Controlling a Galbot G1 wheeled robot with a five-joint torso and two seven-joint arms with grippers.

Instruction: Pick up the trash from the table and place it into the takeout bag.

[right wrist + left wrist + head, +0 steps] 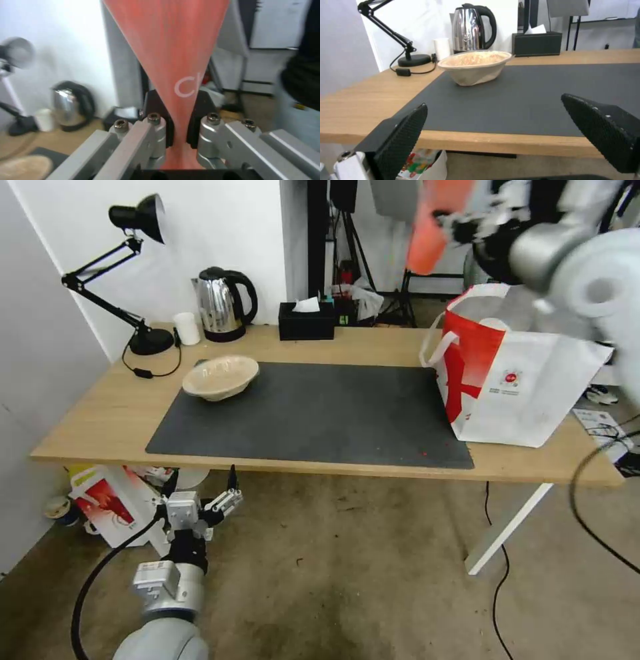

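My right gripper (460, 220) is raised high above the back left corner of the takeout bag (527, 380), shut on a translucent red cup (430, 230). In the right wrist view the cup (176, 50) is squeezed flat between the fingers of the right gripper (180, 117). A shallow beige pulp bowl (221, 377) rests on the far left corner of the dark mat (320, 413) on the table (100, 413). My left gripper (203, 497) hangs open below the table's front edge. The left wrist view looks across the mat to the bowl (475, 66) between the spread fingers of the left gripper (500, 120).
A black desk lamp (133, 280), a small white cup (187, 328), a steel kettle (223, 307) and a black tissue box (307, 321) line the table's back edge. A smaller white bag with red print (110, 507) stands under the table. Cables (497, 553) trail by the white leg (507, 527).
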